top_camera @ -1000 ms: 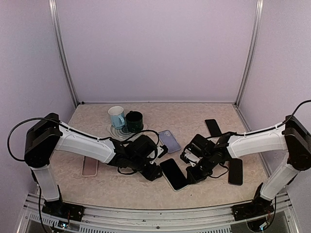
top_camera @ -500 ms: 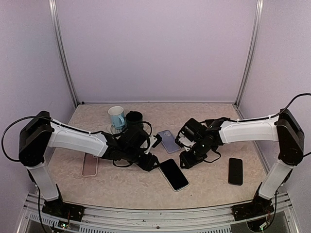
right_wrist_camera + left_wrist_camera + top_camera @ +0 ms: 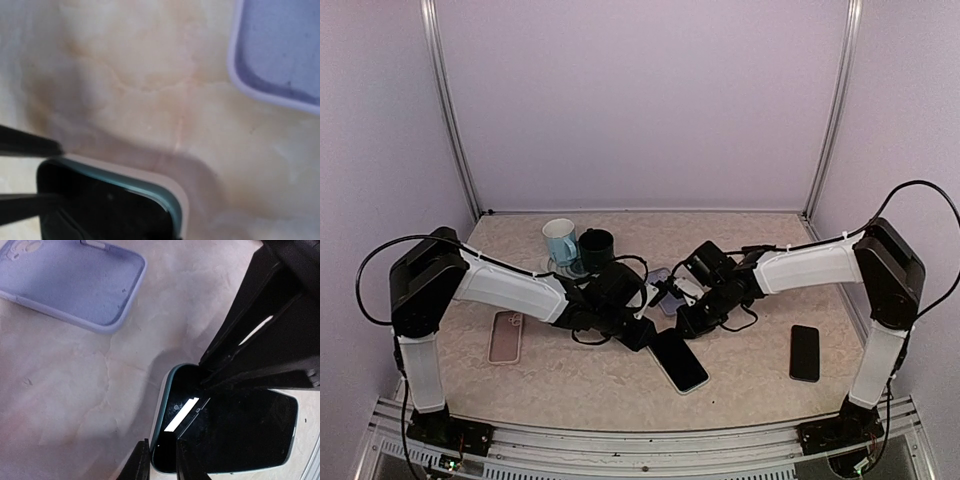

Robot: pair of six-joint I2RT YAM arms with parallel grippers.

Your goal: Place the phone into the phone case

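While the phone (image 3: pixel 678 360) lies flat and screen-up on the table (image 3: pixel 760 255), a little below the middle of the overhead view, both arms lean in over its upper end. The left claw (image 3: pixel 638 335) sits at the phone's upper left corner. In the left wrist view its two fingers (image 3: pixel 142 462) rise from the bottom edge with only a narrow gap between them, and the phone's pale rounded corner shows in that gap. Whether they actually pinch the edge cannot be told. The right claw (image 3: pixel 688 322) comes down at the other side of the same end. From the left wrist it appears as a dark mass in the upper right of the frame, meeting the phone's rim. In the right wrist view the phone's corner lies between two dark shapes at the left edge, and I cannot tell if this claw is clenched or released. The phone case (image 3: pixel 75 287), lilac and hollow side up, holds nothing and rests near the phone with a strip of bare table between them. Farther up the table stand a pale mug (image 3: pixel 560 242) and a dark mug (image 3: pixel 597 248), side by side. A pink handset (image 3: pixel 506 336) lies at the left and a black handset (image 3: pixel 804 352) at the right.
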